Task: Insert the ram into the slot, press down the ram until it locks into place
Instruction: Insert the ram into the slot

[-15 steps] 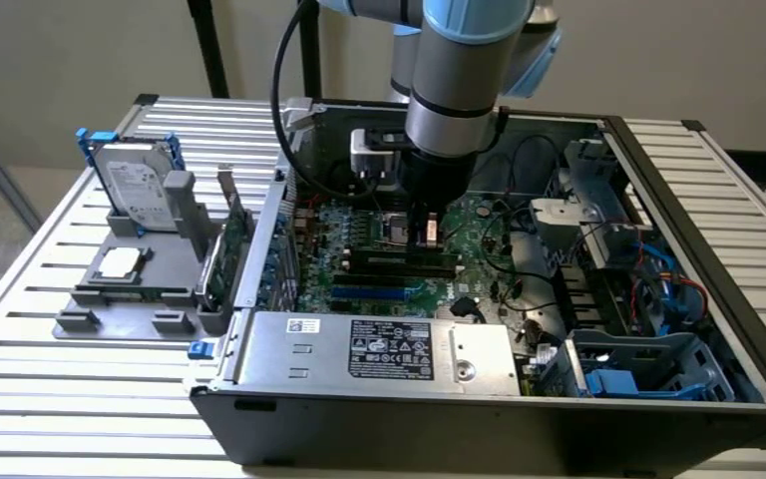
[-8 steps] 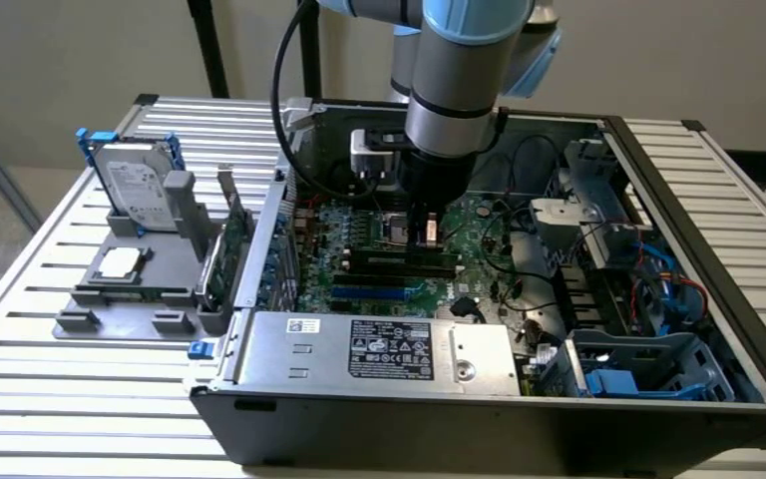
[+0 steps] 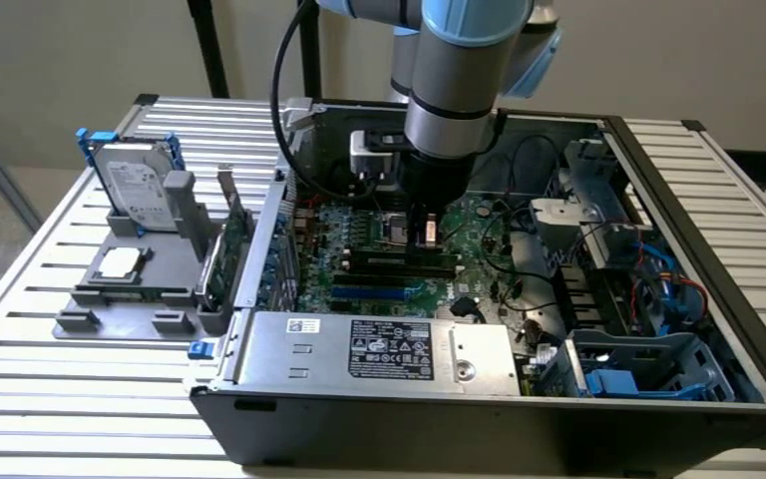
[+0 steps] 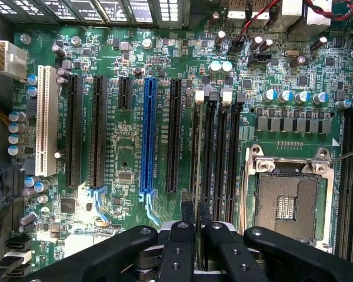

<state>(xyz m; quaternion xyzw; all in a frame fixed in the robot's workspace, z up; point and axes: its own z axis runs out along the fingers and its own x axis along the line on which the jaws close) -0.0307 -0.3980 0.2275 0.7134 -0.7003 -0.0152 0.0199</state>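
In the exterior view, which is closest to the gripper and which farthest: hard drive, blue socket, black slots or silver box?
From the gripper:
1. Black slots, right beneath it.
2. Blue socket, just beside those slots.
3. Silver box, along the case's near edge.
4. Hard drive, outside the case, at the exterior view's left.

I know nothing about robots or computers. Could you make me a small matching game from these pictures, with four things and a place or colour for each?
Things:
1. hard drive
2. gripper
3. processor socket
4. motherboard

Descriptions:
A. silver metal frame
B. over the black memory slots
C. outside the computer case, on the exterior view's left
D. green

Pairs: 1-C, 2-B, 3-A, 4-D
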